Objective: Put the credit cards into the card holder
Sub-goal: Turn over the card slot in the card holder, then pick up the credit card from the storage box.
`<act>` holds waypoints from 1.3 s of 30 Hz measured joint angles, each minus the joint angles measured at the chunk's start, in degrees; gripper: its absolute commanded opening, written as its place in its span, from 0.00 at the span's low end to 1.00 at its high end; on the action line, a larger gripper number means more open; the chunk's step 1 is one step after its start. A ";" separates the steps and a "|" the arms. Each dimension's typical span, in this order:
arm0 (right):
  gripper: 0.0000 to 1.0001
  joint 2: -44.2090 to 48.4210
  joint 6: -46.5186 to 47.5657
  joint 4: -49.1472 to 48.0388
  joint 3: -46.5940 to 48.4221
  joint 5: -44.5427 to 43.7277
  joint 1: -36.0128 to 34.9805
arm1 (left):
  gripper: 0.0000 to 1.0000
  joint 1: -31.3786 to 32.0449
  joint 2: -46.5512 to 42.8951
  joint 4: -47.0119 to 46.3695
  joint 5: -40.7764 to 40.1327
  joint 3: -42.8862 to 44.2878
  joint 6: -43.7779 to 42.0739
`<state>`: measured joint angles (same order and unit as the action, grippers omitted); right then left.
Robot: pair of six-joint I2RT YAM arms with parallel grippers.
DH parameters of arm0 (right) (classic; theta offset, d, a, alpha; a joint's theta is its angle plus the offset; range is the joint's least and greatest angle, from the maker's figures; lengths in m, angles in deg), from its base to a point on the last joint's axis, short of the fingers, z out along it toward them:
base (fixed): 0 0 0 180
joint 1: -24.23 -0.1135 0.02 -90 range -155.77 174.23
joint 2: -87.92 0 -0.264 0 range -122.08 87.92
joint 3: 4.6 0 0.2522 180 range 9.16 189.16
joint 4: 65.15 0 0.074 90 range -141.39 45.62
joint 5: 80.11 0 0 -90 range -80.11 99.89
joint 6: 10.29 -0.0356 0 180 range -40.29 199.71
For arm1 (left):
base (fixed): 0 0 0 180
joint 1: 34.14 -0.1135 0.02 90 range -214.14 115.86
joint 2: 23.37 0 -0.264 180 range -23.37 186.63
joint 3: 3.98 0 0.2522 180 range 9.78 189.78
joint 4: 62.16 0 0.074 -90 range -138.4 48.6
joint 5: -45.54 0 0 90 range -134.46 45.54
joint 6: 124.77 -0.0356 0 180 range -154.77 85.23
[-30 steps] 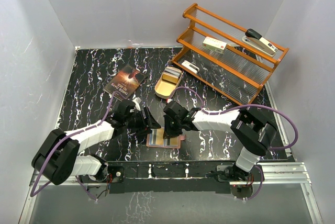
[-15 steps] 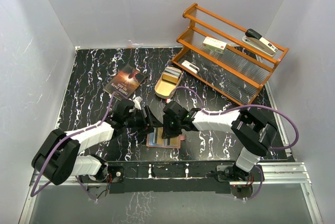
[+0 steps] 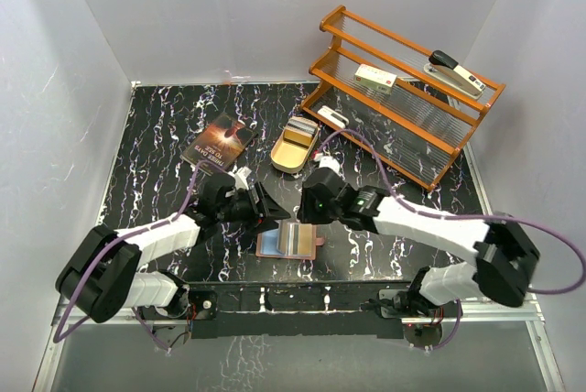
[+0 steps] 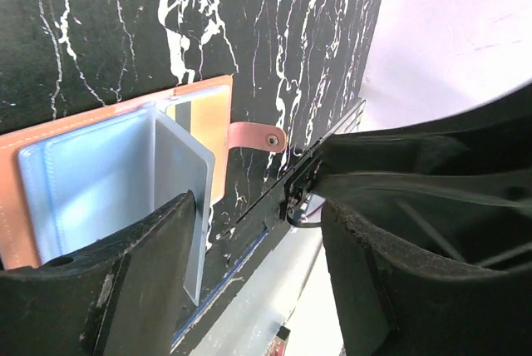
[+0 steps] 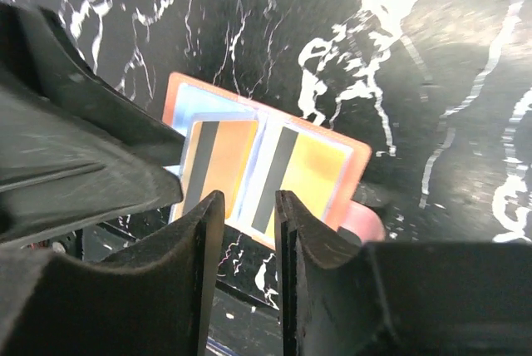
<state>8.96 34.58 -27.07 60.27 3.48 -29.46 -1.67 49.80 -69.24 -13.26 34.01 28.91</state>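
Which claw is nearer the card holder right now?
Left. The left claw is above the card holder, one finger at its edge. The right claw hangs above the holder, apart from it.

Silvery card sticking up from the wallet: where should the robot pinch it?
Probably pinch the silvery card by its raised free edge, a finger on each flat face, coming down from above. It stands tilted up off the open card holder, so that edge is exposed.
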 measured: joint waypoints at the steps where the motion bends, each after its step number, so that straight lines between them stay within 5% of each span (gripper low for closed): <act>1: 0.31 2.23 0.00 0.94 0.00 -1.81 0.00 | 0.60 0.26 0.15 -0.17 -0.02 0.07 0.17; 8: 0.35 14.62 1.29 3.91 0.35 -9.90 0.11 | 0.58 6.21 6.73 -4.39 -0.52 1.88 2.29; 16: 0.37 15.67 4.72 4.15 5.18 -10.16 0.11 | 0.61 9.77 7.85 0.11 -2.99 7.08 -0.87; 29: 0.39 -3.28 21.84 0.66 18.73 -7.93 3.87 | 0.68 7.26 -4.04 21.35 -15.54 10.58 -13.62; 39: 0.43 -22.99 36.26 -0.46 33.59 -5.66 11.89 | 0.95 1.38 -11.87 27.39 -15.52 7.52 -18.21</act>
<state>-14.03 70.84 -27.53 93.86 -2.18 -17.57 -0.30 37.93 -41.86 -28.78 41.52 10.70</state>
